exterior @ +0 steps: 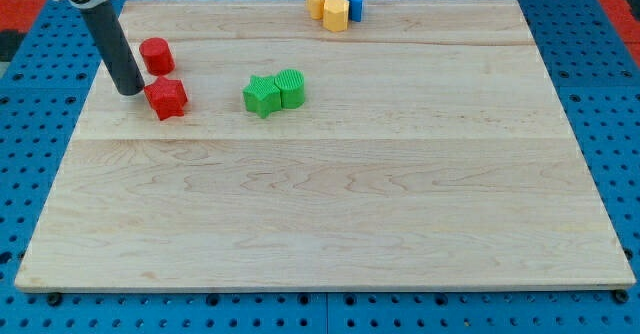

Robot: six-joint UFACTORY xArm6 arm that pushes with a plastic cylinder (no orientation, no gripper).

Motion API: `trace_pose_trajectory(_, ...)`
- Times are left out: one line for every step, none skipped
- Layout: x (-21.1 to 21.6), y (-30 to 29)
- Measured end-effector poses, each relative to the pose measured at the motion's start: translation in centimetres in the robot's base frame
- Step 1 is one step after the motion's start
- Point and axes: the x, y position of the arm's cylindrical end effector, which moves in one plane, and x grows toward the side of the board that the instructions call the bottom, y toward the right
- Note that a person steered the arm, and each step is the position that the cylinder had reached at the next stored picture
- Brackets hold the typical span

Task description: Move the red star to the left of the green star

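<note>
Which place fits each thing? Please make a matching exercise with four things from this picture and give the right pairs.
Things:
1. red star
2. green star
3. red cylinder
4. my tip

Places:
A. touching another green block on the view's right
B. just at the view's left of the red star
C. between my tip and the green star
D. above the red star in the view

Pairs: 1-C, 2-A, 3-D, 4-B

A robotics lab or test bench. A pale wooden worktop (pixel 330 204) lies on a blue perforated mounting base (pixel 600 94) with a regular grid of holes. A dark rod (pixel 115 44) enters at the frame's upper left, near small coloured toy blocks.
</note>
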Motion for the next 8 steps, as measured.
trace_pose_trajectory(2.1, 2.1)
trace_pose_trajectory(2.3, 6.3)
trace_pose_trajectory(0.6, 4.3)
trace_pose_trajectory(3.4, 4.5)
trace_pose_trajectory(7.2, 4.5)
trace_pose_trajectory(6.7, 7.6)
trace_pose_trajectory(4.7, 7.0)
trace_pose_trajectory(2.2, 7.3)
